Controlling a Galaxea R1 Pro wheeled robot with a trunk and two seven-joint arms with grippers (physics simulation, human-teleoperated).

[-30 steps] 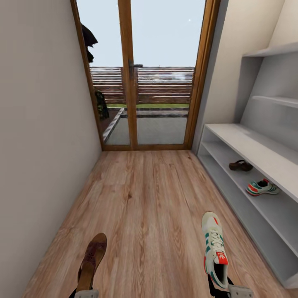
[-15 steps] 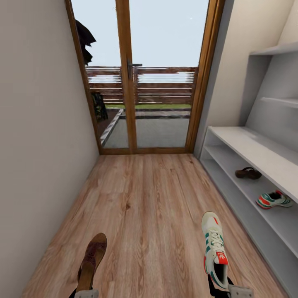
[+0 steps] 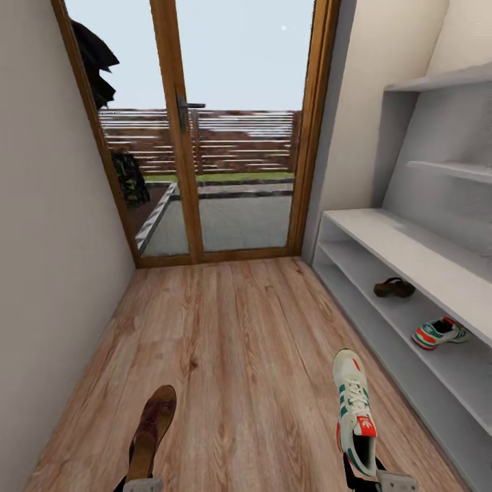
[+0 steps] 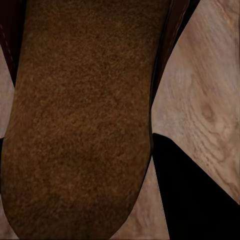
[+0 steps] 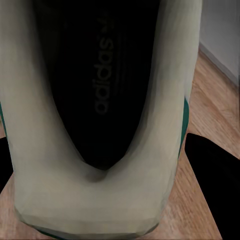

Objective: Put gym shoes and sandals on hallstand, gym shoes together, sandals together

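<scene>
L gripper (image 3: 142, 484) pinching sandal (image 3: 152, 430), R gripper (image 3: 372, 480) pinching gym shoe (image 3: 354, 410), both over corridor floor (image 3: 246, 342).

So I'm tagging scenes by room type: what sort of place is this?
Likely a home entrance corridor: a narrow wood-plank floor, a glazed door onto a terrace, and a pale-grey shoe rack holding a sandal and sneaker.

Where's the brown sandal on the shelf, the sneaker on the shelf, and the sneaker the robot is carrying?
sandal on the shelf (image 3: 393, 288), head view, its brown strap.
sneaker on the shelf (image 3: 439, 333), head view, its side.
carried sneaker (image 3: 352, 403), head view, its laces.
</scene>
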